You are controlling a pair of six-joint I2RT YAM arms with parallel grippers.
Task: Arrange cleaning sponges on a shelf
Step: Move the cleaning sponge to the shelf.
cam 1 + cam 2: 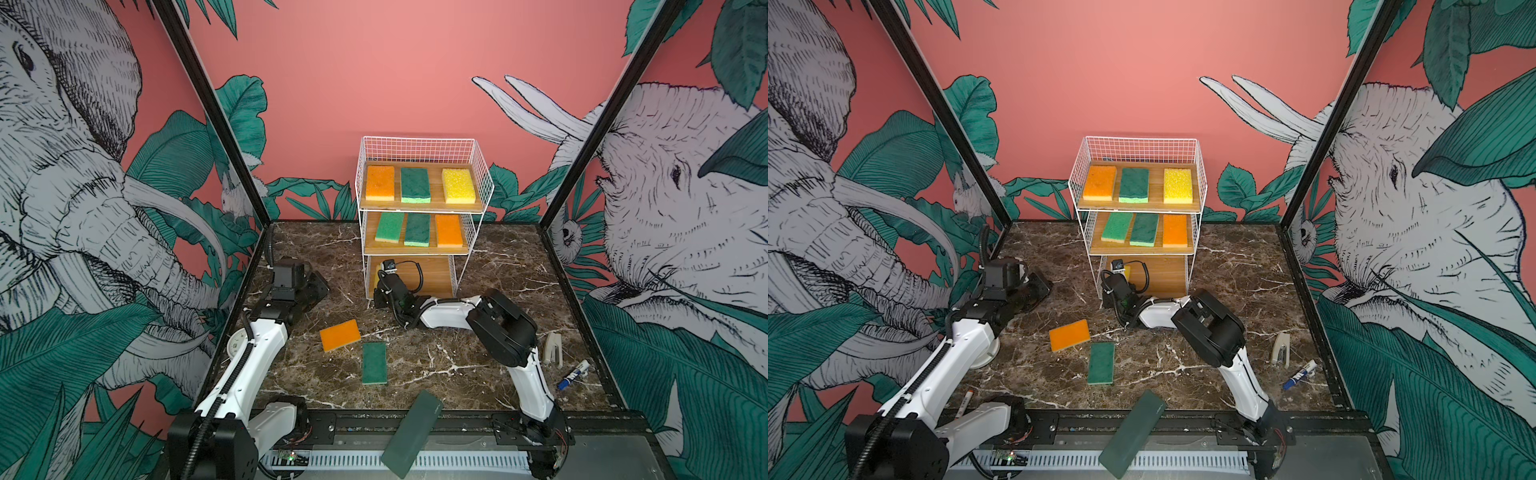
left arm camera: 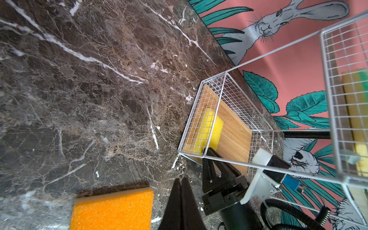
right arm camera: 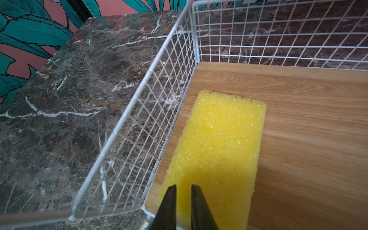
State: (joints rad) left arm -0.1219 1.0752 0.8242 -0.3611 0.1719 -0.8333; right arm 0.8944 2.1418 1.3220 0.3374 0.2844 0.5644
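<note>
I see the yellow sponge flat on the shelf bottom board, long axis running front to back, tight beside the left wire wall. Right gripper over its near end, jaws a narrow slit apart, gripping nothing. Left gripper jaws pressed together, empty, beside the orange sponge before the shelf; green sponge just past that.

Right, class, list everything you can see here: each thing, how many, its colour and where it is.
shelf: 1, white wire, wood boards, back of table.
sponges: 9; top board orange, green, yellow; middle green, green, orange; bottom yellow; table orange, green.
slab: 1, dark green, front edge.
stapler: 1, pale, right.
marker: 1, blue-white, right.
left pincer: shut, near orange sponge.
right pincer: slightly open, over bottom yellow sponge.
</note>
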